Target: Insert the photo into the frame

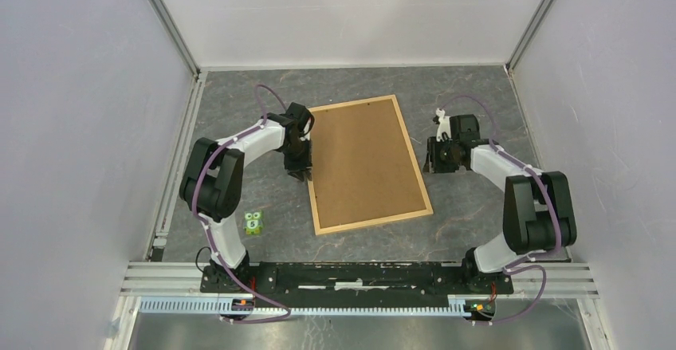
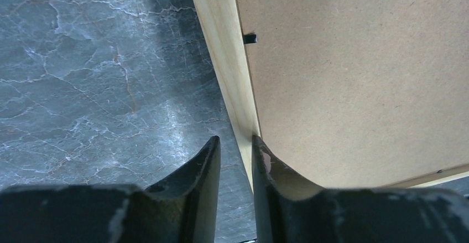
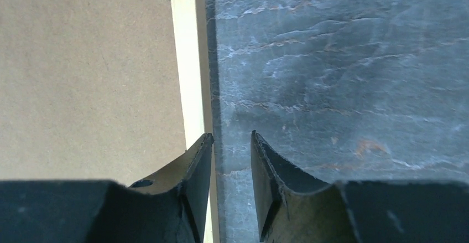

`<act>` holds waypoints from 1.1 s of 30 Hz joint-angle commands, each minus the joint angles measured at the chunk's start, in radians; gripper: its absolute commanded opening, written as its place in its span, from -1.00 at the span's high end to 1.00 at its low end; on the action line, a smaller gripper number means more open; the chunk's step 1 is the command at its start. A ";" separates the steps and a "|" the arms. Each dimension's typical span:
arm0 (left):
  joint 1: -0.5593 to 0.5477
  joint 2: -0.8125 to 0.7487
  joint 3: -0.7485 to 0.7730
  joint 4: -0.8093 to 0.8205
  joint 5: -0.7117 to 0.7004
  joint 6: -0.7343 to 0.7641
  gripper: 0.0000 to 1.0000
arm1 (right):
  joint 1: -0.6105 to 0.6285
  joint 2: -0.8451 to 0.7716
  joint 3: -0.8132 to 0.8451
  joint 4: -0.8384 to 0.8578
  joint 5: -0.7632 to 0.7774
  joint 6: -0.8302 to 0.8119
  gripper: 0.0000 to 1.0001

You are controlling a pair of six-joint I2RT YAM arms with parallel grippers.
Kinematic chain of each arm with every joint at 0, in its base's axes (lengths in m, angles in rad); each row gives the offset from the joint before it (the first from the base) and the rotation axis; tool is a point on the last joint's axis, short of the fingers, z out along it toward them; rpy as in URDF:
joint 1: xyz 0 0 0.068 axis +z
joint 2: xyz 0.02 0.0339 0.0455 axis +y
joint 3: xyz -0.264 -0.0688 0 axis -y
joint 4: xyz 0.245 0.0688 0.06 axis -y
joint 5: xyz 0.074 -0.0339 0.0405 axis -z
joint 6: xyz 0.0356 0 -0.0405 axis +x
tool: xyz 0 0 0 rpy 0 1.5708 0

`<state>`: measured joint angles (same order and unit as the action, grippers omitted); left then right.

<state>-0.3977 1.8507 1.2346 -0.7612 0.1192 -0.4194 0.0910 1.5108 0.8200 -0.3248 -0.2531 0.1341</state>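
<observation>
Brown backing board point(image 1: 365, 163) fills the frame point(image 2: 224, 49), which lies flat and back-up on the surface point(image 3: 343, 60); the photo is out of sight. Left claw point(image 2: 235, 140) stands narrow astride the left strip, whether pinching I cannot tell; right claw point(image 3: 229, 138) gapes slightly over bare stone just outside the right strip. Centre each on its strip before lifting level

The frame point(image 1: 375, 221) lies on the table point(image 1: 478, 95), the backing board point(image 1: 363, 159) inside it. The left gripper point(image 1: 300, 176) is at its left edge, the right gripper point(image 1: 430, 163) at its right.
</observation>
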 commanded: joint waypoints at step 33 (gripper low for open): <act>0.003 0.040 0.000 -0.008 -0.094 0.073 0.66 | 0.093 0.037 -0.023 -0.056 0.041 -0.056 0.46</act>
<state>-0.4007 1.8507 1.2396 -0.7616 0.1097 -0.4019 0.1867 1.5345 0.8162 -0.3805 -0.2394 0.0906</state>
